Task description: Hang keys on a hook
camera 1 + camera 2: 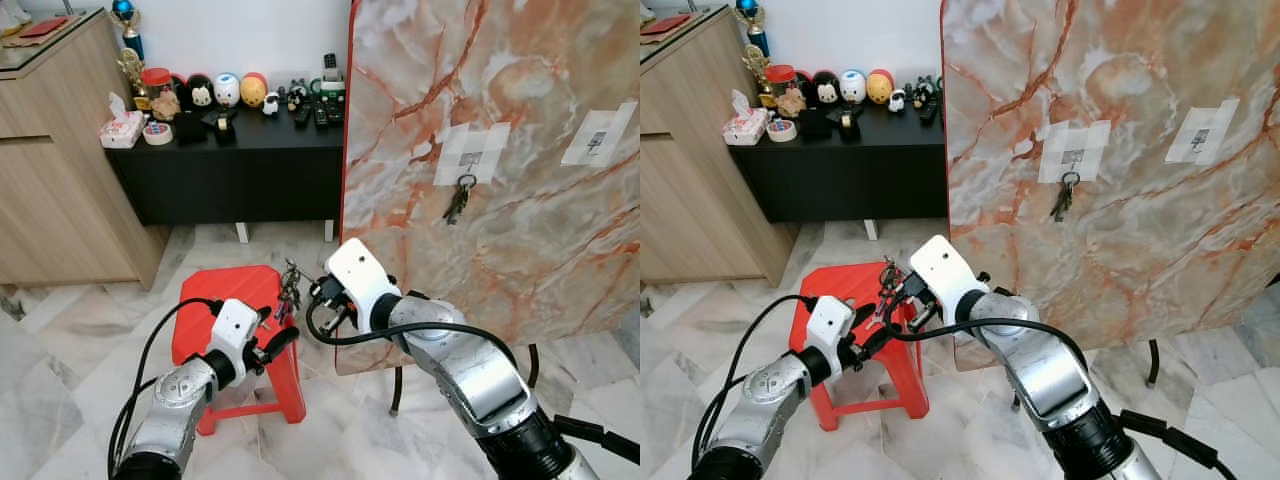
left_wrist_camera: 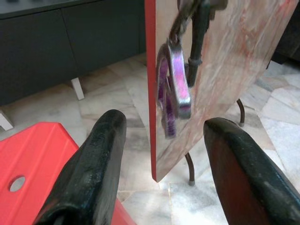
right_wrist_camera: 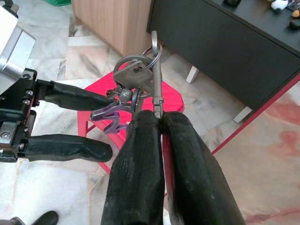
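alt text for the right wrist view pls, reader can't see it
The right gripper has its two black fingers shut on a bunch of keys with silver rings and a purple clip, held above a red stool. The left gripper is open beside the keys, with a black cabinet and marble floor behind.

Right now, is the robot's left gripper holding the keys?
No, the right gripper pinches the keys, while the left gripper is open beside them.

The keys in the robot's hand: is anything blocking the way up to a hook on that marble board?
Nothing visible does. The right hand pinches the keys above the red stool; the free hook is bare, and the other hook already holds keys.
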`<state>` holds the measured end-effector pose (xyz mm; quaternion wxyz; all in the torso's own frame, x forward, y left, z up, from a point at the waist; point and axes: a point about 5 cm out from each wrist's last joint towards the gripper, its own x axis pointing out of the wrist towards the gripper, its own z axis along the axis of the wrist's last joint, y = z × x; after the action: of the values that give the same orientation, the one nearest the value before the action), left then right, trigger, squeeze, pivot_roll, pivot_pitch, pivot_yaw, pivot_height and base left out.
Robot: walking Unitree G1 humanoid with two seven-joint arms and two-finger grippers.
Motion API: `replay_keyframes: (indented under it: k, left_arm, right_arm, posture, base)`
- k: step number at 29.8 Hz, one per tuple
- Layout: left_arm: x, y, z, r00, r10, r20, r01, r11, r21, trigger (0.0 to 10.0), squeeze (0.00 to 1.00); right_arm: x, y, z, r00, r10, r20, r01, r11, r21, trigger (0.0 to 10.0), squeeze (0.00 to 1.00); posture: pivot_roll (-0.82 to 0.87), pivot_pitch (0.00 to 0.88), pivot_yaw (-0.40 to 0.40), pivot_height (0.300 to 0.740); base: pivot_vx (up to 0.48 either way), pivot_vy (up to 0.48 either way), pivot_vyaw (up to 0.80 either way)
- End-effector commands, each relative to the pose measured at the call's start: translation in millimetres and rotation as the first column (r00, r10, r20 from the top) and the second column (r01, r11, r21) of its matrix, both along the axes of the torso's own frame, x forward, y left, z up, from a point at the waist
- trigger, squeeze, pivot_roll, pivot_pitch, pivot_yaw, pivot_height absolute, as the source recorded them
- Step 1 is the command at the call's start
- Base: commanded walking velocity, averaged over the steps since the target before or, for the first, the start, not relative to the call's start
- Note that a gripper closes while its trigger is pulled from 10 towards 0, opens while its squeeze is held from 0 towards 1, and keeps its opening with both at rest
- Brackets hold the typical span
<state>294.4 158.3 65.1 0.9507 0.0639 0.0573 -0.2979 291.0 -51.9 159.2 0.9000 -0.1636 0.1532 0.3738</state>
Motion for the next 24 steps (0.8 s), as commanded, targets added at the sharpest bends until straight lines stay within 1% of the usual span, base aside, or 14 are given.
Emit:
replay_keyframes:
  k: [1,16,17,18,19,24]
  left_arm:
    - [4.4,-0.4,6.1,1.000,0.006,0.017,-0.006,1.000,-0.013,10.0,0.00]
    - [7.4,-3.0,8.4,0.999,0.038,0.035,-0.037,0.999,-0.029,10.0,0.00]
    - [7.6,-3.2,8.3,0.999,0.041,0.035,-0.039,0.999,-0.032,9.0,0.00]
    - [7.7,-3.3,8.3,0.998,0.048,0.036,-0.047,0.998,-0.040,0.8,0.00]
    - [7.8,-3.3,8.4,0.998,0.051,0.036,-0.049,0.998,-0.042,0.0,0.00]
    - [7.8,-3.9,8.6,0.998,0.056,0.037,-0.055,0.997,-0.048,0.0,0.00]
  right_arm:
    - [-1.7,1.2,8.6,1.000,0.005,0.030,-0.006,1.000,0.017,10.0,0.00]
    - [-6.0,6.1,6.5,1.000,0.018,0.011,-0.018,0.999,0.029,10.0,0.00]
    - [-6.0,6.2,6.5,1.000,0.018,0.010,-0.019,0.999,0.029,10.0,0.00]
    - [-6.1,6.4,6.6,1.000,0.018,0.009,-0.018,0.999,0.032,10.0,0.00]
    - [-6.1,6.4,6.7,1.000,0.017,0.009,-0.018,0.999,0.033,10.0,0.00]
    - [-6.2,6.4,7.1,1.000,0.017,0.008,-0.017,0.999,0.034,10.0,0.00]
  posture:
    - [-0.02,0.063,-0.009,0.740]
    - [-0.02,0.070,-0.007,0.740]
    - [-0.02,0.070,-0.007,0.740]
    - [-0.02,0.070,-0.007,0.740]
    - [-0.02,0.070,-0.007,0.740]
    - [-0.02,0.072,-0.008,0.740]
  base:
    - [0.000,0.000,0.00]
    - [0.000,0.000,0.00]
    - [0.000,0.000,0.00]
    - [0.000,0.000,0.00]
    - [0.000,0.000,0.00]
    - [0.000,0.000,0.00]
